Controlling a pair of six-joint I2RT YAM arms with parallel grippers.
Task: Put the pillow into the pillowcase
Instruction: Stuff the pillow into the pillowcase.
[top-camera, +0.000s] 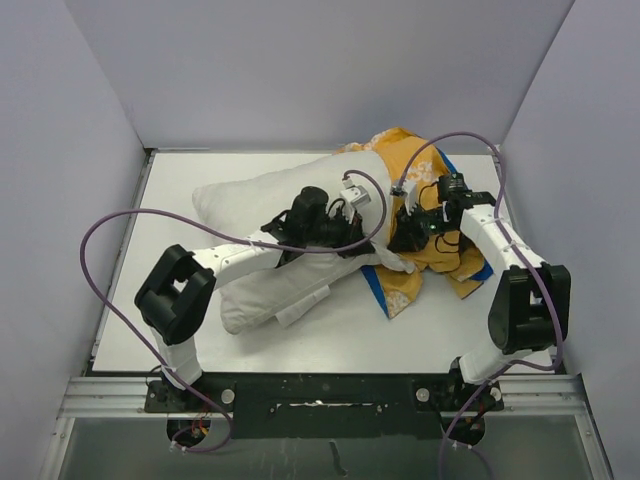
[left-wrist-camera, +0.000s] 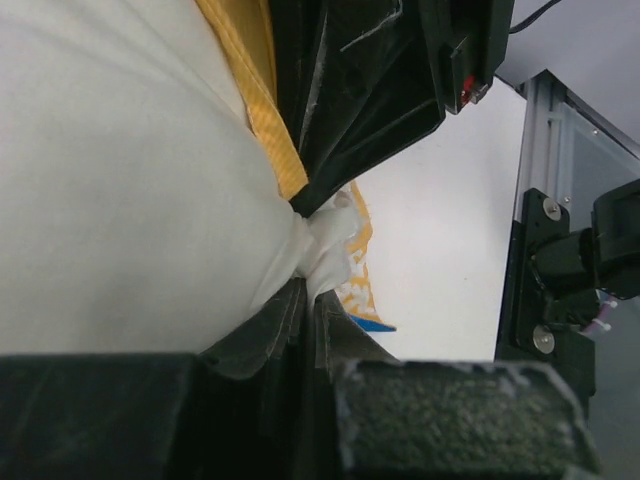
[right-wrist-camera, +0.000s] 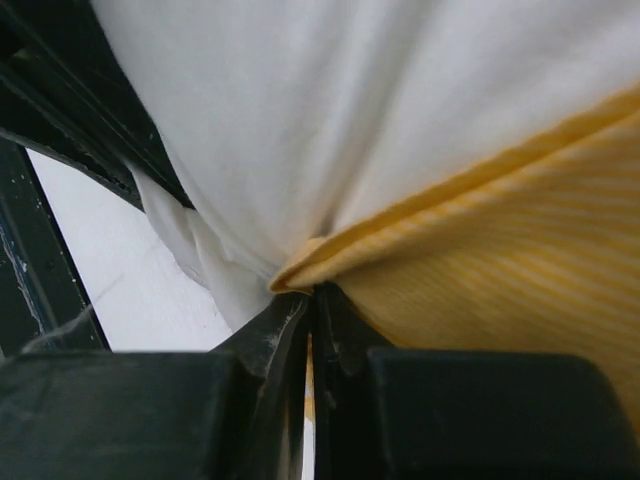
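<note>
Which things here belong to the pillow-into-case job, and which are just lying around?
In the job:
- pillow, white
- pillowcase, yellow side showing, bunched at the pillow's right end
- left pincer, shut on a pillow corner
- right pincer, shut on the pillowcase hem

Just around:
- table
- purple cables
- grey walls
- metal rail at the near edge

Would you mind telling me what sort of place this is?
Likely a robotics lab cell: plain grey panel walls enclose a white tabletop, with an aluminium rail along its near edge.
</note>
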